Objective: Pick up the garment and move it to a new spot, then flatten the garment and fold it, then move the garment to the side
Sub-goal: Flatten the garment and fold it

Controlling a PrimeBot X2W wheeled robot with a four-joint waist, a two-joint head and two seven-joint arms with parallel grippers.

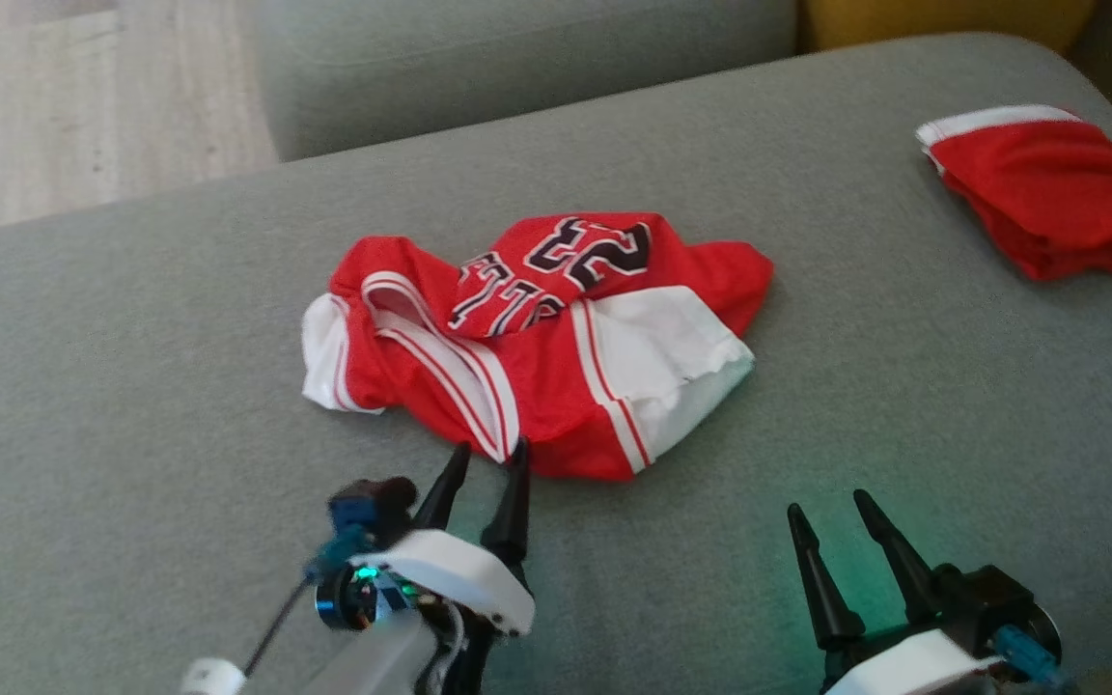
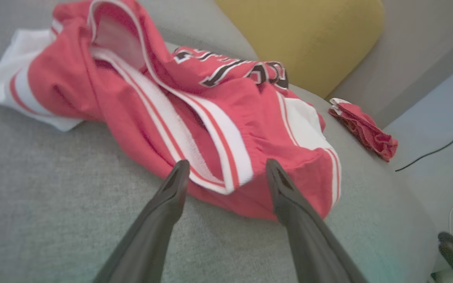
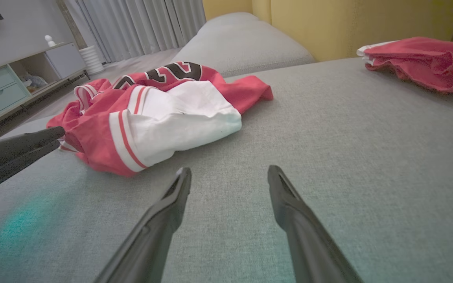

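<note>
Garment [image 1: 537, 338], red-and-white jersey, is lying crumpled on sofa cushion [image 1: 131, 386]; left gripper [image 1: 491, 447] (nearer arm) is hovering spread-jawed at its near hem; right gripper [image 1: 826, 502], likewise spread, is sitting well apart, rightward.

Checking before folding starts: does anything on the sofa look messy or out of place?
Yes. The red basketball jersey lies crumpled in a heap, lettering creased, white panels bunched. A second red garment sits folded near the right edge of the sofa.
</note>
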